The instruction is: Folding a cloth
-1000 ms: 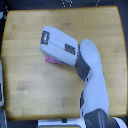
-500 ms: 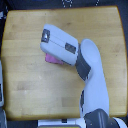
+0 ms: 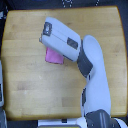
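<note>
Overhead view of a wooden table [image 3: 30, 95] with a white robot arm [image 3: 92, 75] reaching in from the bottom edge toward the middle. The arm's wide forearm and wrist cover most of a small bright pink cloth [image 3: 52, 57], which lies a little toward the exterior view's left of the table's centre. Only a small wedge of pink shows below the wrist, so its folds cannot be judged.

Compared with the views a second and half a second earlier, the arm has shifted slightly: it sits a little further off the cloth and a larger patch of pink shows. This suggests the arm is drawing away from the cloth rather than sweeping a fold across.

The gripper [image 3: 44, 38] is hidden under the wrist housing, so whether its fingers are spread or pinching fabric cannot be told.

No brand, label or writing is readable anywhere.
</note>
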You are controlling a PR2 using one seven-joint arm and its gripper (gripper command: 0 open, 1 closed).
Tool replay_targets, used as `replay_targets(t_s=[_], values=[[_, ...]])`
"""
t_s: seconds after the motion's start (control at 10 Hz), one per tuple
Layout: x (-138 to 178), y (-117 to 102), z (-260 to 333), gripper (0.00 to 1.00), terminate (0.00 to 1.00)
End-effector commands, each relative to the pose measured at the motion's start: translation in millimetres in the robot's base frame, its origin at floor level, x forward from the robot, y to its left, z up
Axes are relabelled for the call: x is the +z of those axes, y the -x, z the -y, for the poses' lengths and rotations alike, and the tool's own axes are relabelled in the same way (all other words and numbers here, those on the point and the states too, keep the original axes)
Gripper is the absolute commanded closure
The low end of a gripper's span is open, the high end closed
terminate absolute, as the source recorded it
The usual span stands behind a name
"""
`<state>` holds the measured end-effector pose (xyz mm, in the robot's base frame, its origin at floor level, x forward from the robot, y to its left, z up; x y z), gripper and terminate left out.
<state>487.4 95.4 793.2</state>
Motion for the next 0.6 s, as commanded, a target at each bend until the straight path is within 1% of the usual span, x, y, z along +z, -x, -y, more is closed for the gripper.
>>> replay_targets(t_s=[0.0, 0.1, 0.2, 0.5], values=[[87.9, -54.6, 90.8, 0.0, 0.0], [105.9, -62.5, 118.0, 0.0, 0.0], [115.2, -64.5, 131.2, 0.0, 0.0], [137.9, -56.1, 194.1, 0.0, 0.0]])
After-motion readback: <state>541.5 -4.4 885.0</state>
